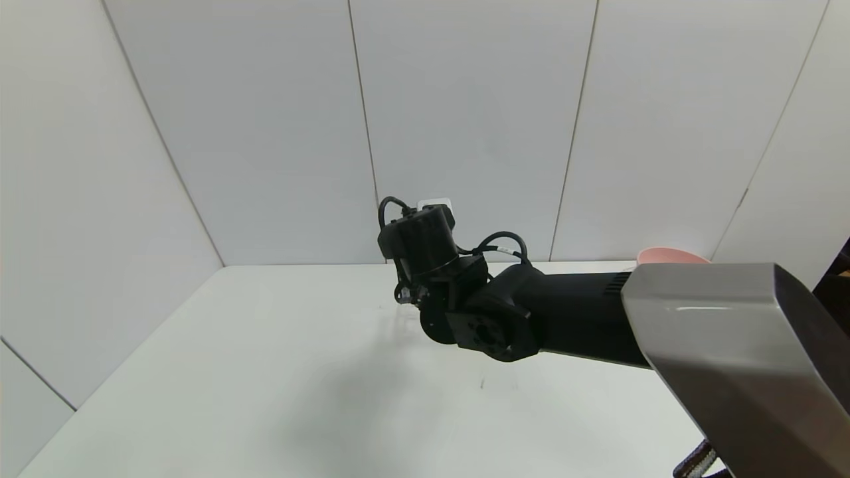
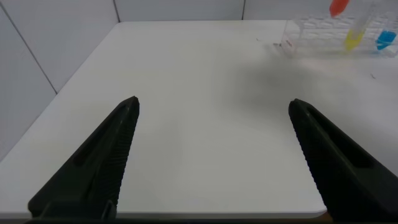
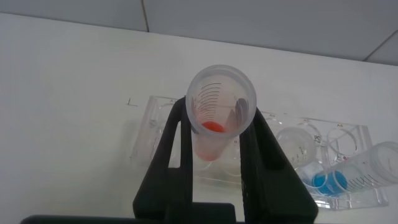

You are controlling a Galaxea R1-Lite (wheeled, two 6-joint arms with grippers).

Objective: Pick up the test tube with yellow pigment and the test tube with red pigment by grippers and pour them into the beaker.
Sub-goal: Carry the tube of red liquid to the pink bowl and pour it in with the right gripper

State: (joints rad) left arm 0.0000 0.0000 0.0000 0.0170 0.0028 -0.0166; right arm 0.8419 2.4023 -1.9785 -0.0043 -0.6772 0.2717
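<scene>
The right gripper [image 3: 214,134] is gripping the red tube [image 3: 219,106] between its two fingers, closed snugly on the clear wall a little below the rim, and is holding it up above the clear rack [image 3: 348,186]. A small pool of orange-red liquid is sitting at the tube's round bottom. The tube looks light, stiff and smooth, so it is likely slippery and could crack under a hard squeeze; a hold just under the rim, as here, seems sensible for tipping it later.

The yellow tube [image 2: 354,38] is standing upright in the rack, between the red tube and a blue tube [image 2: 385,40] as seen from the left wrist. The beaker is not showing in any view.

The left gripper [image 2: 211,155] is hanging wide open with nothing between its fingers, well apart from the rack.

The white table [image 1: 265,372] under the rack is looking flat, smooth and matte. Pale wall panels [image 1: 465,119] are closing in the space behind and beside it. A pink bowl [image 1: 671,255] is peeking over the right arm [image 1: 571,318], beyond the rack's side of the table.
</scene>
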